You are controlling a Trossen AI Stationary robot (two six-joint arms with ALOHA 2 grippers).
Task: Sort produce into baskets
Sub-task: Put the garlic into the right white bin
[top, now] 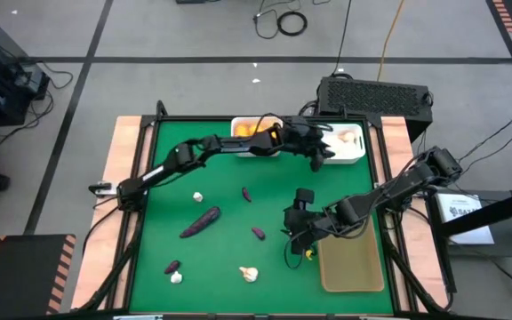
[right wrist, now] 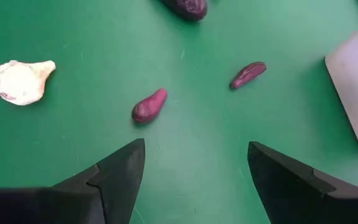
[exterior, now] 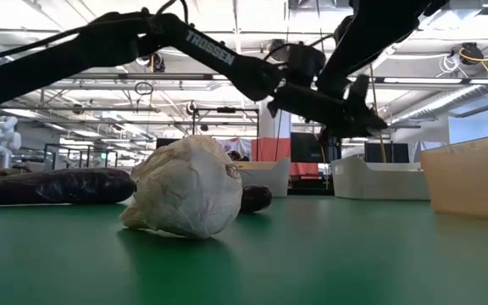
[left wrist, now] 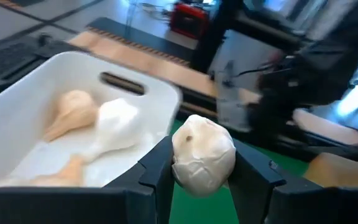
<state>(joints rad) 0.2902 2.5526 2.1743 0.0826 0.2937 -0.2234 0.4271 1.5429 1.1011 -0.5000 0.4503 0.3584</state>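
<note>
My left gripper (top: 320,158) reaches to the near rim of the right white bin (top: 349,147) and is shut on a white garlic bulb (left wrist: 202,155). That bin holds other garlic bulbs (left wrist: 98,121). The left white bin (top: 254,133) holds orange fruits. My right gripper (top: 299,227) hangs open and empty over the mat, left of the tan tray (top: 354,260). A small purple piece (right wrist: 149,106) lies on the mat ahead of its fingers. More purple pieces (top: 201,222) and garlic bulbs (top: 250,274) lie scattered on the green mat. My left gripper pinches the garlic bulb by its two opposite sides (left wrist: 178,163) between its two fingers. The bulb is lifted clear of the table, beside the near rim (left wrist: 160,93) of the right white bin.
A black box with a grille (top: 373,93) stands behind the bins, off the mat. A small yellow object (top: 309,253) lies by the tray's left edge. In the low view a garlic bulb (exterior: 185,186) and a long purple piece (exterior: 53,186) lie near the front.
</note>
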